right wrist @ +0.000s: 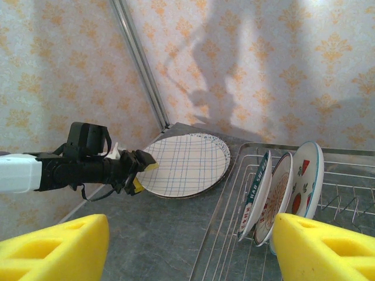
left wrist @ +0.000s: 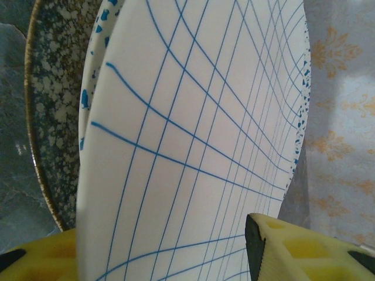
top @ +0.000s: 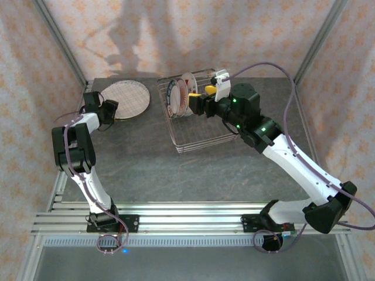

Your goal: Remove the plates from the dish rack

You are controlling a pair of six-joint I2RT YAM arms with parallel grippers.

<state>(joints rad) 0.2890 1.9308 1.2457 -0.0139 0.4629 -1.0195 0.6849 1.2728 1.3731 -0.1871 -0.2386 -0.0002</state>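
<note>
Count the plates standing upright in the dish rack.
3, side by side in the far-left corner of the rack: a dark-rimmed plate, a brown-patterned plate and a white plate with red fruit. Another could be hidden behind them.

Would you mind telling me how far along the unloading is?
Done: a stack of plates lies on the table, plaid plate on top. In hand: the left gripper straddles that plate's rim; the right gripper, open, faces the rack. Left: three plates upright in it.

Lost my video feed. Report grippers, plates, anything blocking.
Left gripper open, straddling rim of plaid plate lying on table. Right gripper open, facing dish rack. Three plates upright inside. Nothing between them.
</note>
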